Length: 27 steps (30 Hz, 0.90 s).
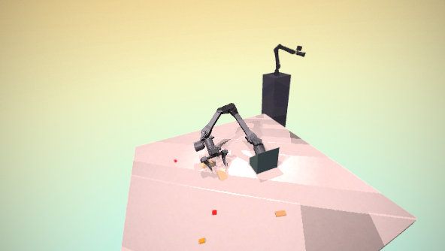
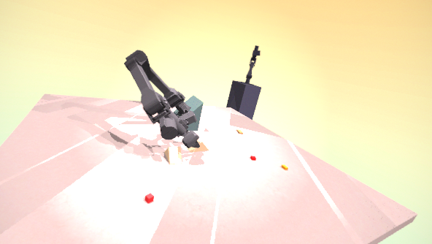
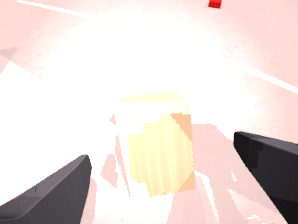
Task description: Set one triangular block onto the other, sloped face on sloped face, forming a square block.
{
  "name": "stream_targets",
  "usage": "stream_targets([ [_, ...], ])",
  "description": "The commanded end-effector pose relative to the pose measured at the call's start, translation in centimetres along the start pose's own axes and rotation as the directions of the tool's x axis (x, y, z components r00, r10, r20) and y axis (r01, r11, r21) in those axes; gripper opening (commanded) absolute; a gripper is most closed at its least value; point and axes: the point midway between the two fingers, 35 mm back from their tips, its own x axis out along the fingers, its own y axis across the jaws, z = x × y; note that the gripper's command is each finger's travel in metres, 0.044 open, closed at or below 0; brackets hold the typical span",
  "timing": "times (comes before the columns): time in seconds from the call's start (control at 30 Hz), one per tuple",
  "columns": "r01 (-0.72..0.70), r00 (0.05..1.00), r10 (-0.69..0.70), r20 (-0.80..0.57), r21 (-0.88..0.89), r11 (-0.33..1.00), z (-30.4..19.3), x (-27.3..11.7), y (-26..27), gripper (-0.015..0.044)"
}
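Observation:
One pale wooden triangular block [image 1: 222, 175] [image 2: 200, 147] is on the table, near the fingertips. The other triangular block [image 1: 204, 164] [image 2: 174, 155] lies close by, partly behind the fingers in the top view. My gripper [image 1: 219, 168] [image 3: 162, 149] is open and low, with nothing held. In the wrist view a single wooden block [image 3: 160, 155] shows between the spread fingers, with space on both sides; it looks like the first one. Glare blurs its edges. The two blocks are apart. I cannot tell how far the fingertips are above the table.
A dark green box [image 1: 264, 161] [image 2: 195, 109] stands by the arm's base. Red cubes [image 1: 214, 213] [image 2: 149, 198] and flat orange pieces [image 1: 280, 213] [image 2: 284, 167] lie around on the table [image 1: 169, 210]. A second arm stands on a dark pedestal [image 1: 276, 98] [image 2: 244, 98] beyond the table edge.

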Motion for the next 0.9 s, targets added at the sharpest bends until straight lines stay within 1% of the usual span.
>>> stream_targets([
  [0.0, -0.009, 1.0, 0.009, 0.0, 0.004, 1.0, 0.0, 0.8, 0.2, 0.044],
  [0.7, -0.01, 1.0, 0.01, 0.0, 0.004, 1.0, 0.2, 3.9, 0.5, 0.044],
  [0.87, -0.01, 1.0, 0.01, 0.0, 0.004, 1.0, 0.2, 3.9, 0.5, 0.0309],
])
